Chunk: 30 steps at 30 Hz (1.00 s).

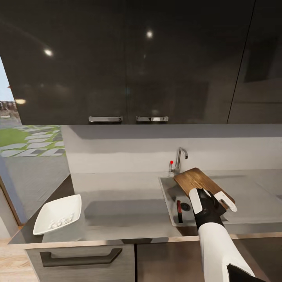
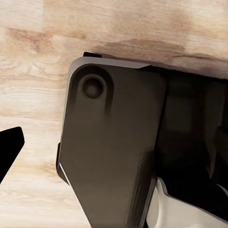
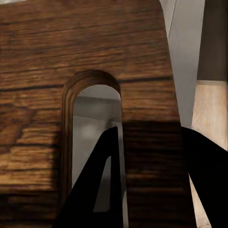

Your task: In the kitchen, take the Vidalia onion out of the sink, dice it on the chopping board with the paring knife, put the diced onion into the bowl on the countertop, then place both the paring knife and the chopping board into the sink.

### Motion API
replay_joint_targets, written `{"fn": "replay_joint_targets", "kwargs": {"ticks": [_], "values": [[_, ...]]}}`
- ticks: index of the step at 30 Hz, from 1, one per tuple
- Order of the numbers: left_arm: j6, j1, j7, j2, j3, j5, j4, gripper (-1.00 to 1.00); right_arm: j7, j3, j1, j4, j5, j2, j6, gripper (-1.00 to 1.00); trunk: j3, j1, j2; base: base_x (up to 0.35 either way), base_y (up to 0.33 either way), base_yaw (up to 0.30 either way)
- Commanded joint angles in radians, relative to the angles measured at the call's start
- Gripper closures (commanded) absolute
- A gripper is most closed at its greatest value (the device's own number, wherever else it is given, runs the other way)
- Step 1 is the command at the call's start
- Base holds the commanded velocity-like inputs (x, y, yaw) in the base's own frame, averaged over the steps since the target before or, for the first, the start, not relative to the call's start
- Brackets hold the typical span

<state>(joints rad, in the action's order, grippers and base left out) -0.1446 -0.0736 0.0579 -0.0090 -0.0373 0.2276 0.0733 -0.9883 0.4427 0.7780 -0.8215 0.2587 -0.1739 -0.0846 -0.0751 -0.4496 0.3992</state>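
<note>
No writing, label, brand or number can be read anywhere in these pictures. The only mark of any kind is a plain red dot on the tap (image 1: 178,159), right of centre in the head view, and it carries no lettering. The cupboard doors (image 1: 125,58) across the top of that frame are bare, glossy and unmarked.
</note>
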Motion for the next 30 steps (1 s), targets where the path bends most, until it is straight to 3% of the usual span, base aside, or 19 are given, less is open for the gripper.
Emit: {"fn": "replay_joint_targets", "kwargs": {"ticks": [1, 5, 7, 12, 16, 23, 30], "values": [[-0.007, -0.002, 0.006, 0.001, -0.004, 0.01, 0.005, -1.0, -0.006, 0.001, 0.001, -0.003, 0.005, -0.001, -0.009, 1.0, 0.0, 0.0, 0.001, 0.0, 0.0, 0.0], [-0.007, -0.002, 0.005, 0.002, -0.004, 0.01, 0.005, -1.0, -0.031, -0.001, 0.001, -0.005, 0.019, -0.001, -0.008, 1.0, 0.0, 0.0, 0.001, 0.0, 0.0, 0.0], [-0.007, -0.002, 0.005, 0.002, -0.004, 0.01, 0.005, -1.0, -0.045, 0.0, 0.001, -0.005, 0.046, -0.001, -0.007, 1.0, 0.0, 0.0, 0.001, 0.0, 0.0, 0.0], [-0.007, -0.002, 0.005, 0.0, -0.004, 0.01, 0.005, -1.0, -0.052, -0.001, 0.001, -0.003, 0.198, -0.001, -0.008, 1.0, 0.0, 0.0, 0.001, 0.0, 0.0, 0.0], [-0.007, -0.002, 0.005, -0.002, -0.004, 0.01, 0.005, -1.0, -0.048, -0.001, 0.001, 0.003, 0.266, -0.001, -0.011, 1.0, 0.0, 0.0, 0.001, 0.0, 0.0, 0.0], [-0.007, -0.002, 0.005, -0.003, -0.004, 0.01, 0.005, -1.0, -0.045, -0.017, 0.001, 0.017, 0.304, -0.001, -0.01, 1.0, 0.0, 0.0, 0.001, 0.009, -0.008, 0.0], [-0.007, -0.002, 0.005, 0.002, -0.003, 0.01, 0.005, -1.0, -0.049, -0.024, 0.001, 0.018, 0.307, -0.001, -0.01, 1.0, 0.0, 0.0, 0.001, 0.187, -0.122, 0.0]]}}
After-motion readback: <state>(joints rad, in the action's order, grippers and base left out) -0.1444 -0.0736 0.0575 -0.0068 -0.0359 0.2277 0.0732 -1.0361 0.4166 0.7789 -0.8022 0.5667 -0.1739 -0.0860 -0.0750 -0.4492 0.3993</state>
